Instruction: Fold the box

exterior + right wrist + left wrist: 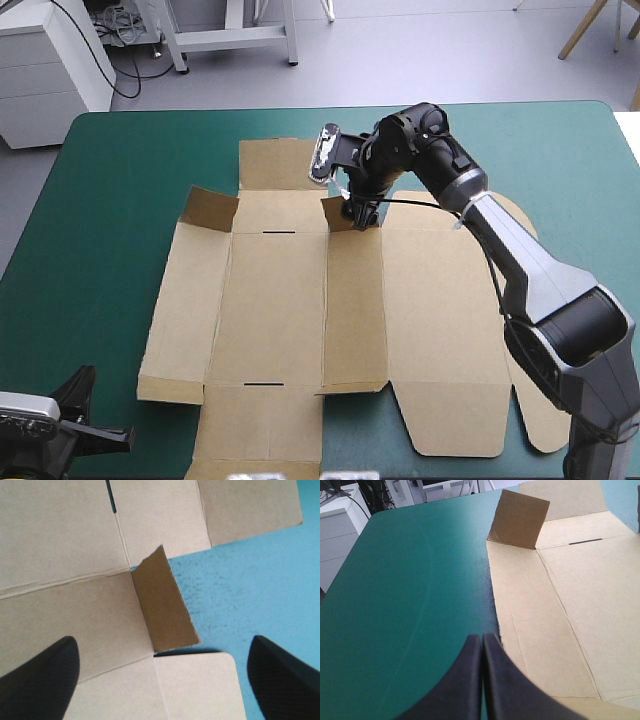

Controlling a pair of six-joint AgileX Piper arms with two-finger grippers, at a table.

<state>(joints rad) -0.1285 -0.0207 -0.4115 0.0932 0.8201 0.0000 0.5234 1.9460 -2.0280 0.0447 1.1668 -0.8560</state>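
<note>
While my left gripper [482,639] sits closed left of the box [570,605], my right gripper [162,640] gapes empty over a far flap [162,605].

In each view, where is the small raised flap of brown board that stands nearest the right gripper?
High view: the small raised flap stands on the brown box's far side, beside the right gripper.
Left wrist view: absent; the far-left flap is another.
Right wrist view: the flap stands between the open black fingers.
Shared landmark: the dark slot.
</note>
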